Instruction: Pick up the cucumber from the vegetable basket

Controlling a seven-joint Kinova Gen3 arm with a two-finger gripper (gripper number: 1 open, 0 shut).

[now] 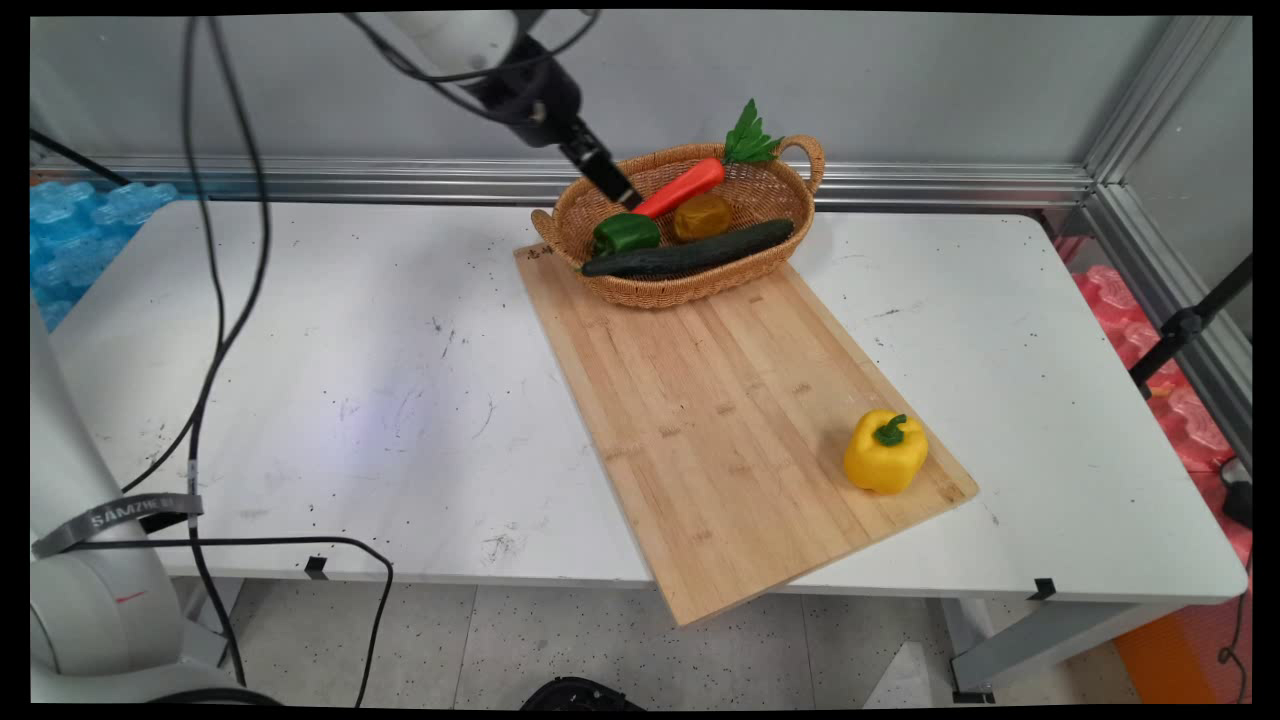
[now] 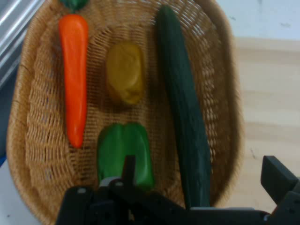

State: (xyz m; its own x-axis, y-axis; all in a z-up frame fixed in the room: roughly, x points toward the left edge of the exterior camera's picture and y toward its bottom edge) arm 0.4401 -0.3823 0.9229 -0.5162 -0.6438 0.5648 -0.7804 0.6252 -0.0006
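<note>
Gripper (image 1: 625, 195) over unlabelled basket (image 1: 790, 215)

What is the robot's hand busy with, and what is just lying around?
By the hand: the open gripper hangs over the basket, nearest the green pepper; carrot, potato and cucumber lie beside it.

Lying around: yellow pepper on the board, table.

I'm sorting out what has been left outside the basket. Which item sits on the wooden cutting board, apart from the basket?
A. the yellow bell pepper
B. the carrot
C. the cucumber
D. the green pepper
A: the yellow bell pepper stands alone near the cutting board's near right corner, while the carrot, cucumber and green pepper lie in the basket.
</note>
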